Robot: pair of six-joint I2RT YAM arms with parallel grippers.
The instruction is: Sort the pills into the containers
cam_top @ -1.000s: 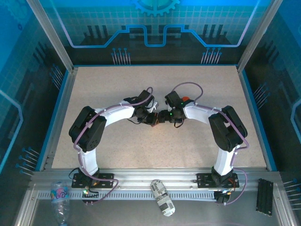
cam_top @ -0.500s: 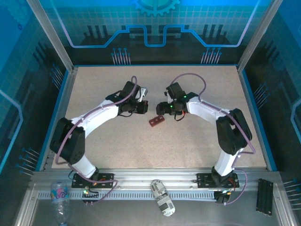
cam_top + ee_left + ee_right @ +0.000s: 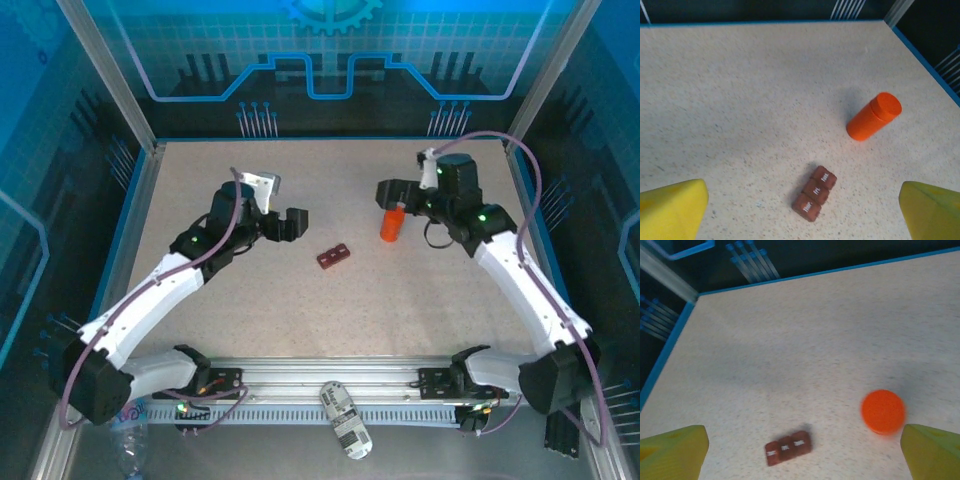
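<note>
The containers are one small dark red-brown box lying mid-table, with three shut lids bearing white lettering. An orange bottle stands upright with its cap on to the box's right. My left gripper hangs open to the left of the box, and its yellow fingertips frame the box from well apart. High above the bottle my right gripper is open, nothing between its fingertips. The pills are out of view.
The speckled tabletop is bounded by a blue rim and metal frame posts. A plastic bottle lies on the rail in front of the arm bases, off the work surface.
Both arms have drawn back from the table's middle, left arm leftward, right arm to the far right. Both grippers have opened. The box and the orange bottle now stand uncovered.
</note>
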